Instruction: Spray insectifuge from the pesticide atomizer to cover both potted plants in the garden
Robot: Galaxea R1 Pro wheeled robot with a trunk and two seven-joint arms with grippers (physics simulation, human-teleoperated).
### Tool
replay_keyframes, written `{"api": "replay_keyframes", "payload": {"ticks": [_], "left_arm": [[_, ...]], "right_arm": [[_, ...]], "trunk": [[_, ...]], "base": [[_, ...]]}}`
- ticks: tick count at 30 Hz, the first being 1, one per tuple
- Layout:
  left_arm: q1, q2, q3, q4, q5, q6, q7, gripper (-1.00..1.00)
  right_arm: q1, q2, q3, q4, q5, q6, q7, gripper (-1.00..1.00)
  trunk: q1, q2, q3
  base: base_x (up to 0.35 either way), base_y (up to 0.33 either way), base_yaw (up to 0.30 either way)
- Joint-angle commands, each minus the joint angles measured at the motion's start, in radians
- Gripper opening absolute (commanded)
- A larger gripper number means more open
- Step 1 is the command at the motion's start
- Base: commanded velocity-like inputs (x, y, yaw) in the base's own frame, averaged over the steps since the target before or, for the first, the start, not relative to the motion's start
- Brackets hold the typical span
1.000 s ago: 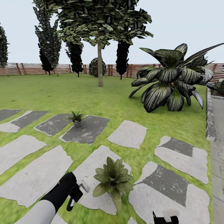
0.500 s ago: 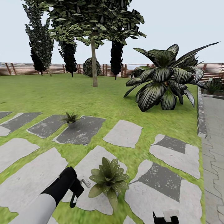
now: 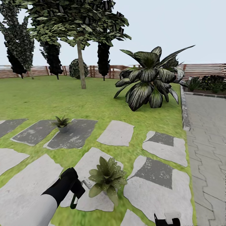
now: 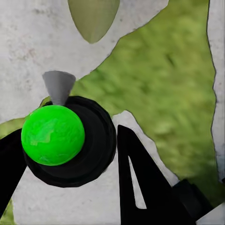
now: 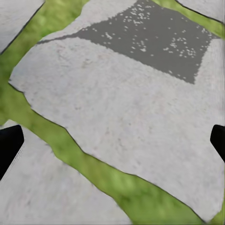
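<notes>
Lawn: bright green grass.
Stepping stones: pale grey, some with dark speckled patches.
Near potted plant: pointed green leaves, yellowish tips.
Far potted plant: darker green, small grey pot.
Broad-leaved plant: dark with whitish stripes.
Fence: brown slats.
Left end effector: black, around a bright green cap.

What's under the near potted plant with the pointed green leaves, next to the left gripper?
The near potted plant sits on a pale grey stepping stone ringed by grass. Its leaves hide its pot and the stone directly beneath. The left gripper hangs just beside it.
</notes>
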Motion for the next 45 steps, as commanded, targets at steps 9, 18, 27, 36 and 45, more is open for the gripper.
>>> {"api": "replay_keyframes", "payload": {"ticks": [9, 18, 27, 36, 45], "left_arm": [[0.0, 0.066, -0.105, 0.025, -0.052, 0.0, -0.266, -1.0], [-0.068, 0.067, -0.104, 0.005, -0.053, 0.001, -0.281, -1.0], [-0.062, 0.066, -0.116, 0.003, -0.129, -0.097, -0.28, -1.0], [-0.062, 0.059, -0.114, 0.005, -0.145, -0.114, -0.283, -1.0], [-0.065, 0.055, -0.105, 0.015, -0.14, -0.098, -0.282, -1.0]], "right_arm": [[-0.001, 0.0, -0.004, 0.001, 0.011, -0.003, -0.006, 1.0], [-0.001, 0.0, -0.003, 0.001, 0.013, -0.003, -0.005, 1.0], [-0.001, 0.0, -0.004, 0.001, 0.012, -0.003, -0.006, 1.0], [-0.001, 0.0, -0.003, 0.001, 0.012, -0.003, -0.005, 1.0], [-0.001, 0.0, -0.003, 0.001, 0.012, -0.003, -0.005, 1.0]], "trunk": [[0.0, 0.0, -0.001], [0.0, 0.0, -0.001], [0.0, 0.0, -0.001], [0.0, 0.0, -0.001], [0.0, 0.0, -0.001]], "base": [[0.032, 0.09, -0.061], [0.0, 0.0, 0.0], [0.0, 0.0, -0.002], [-0.212, 0.198, -0.245], [-0.024, 0.282, -0.282]]}}
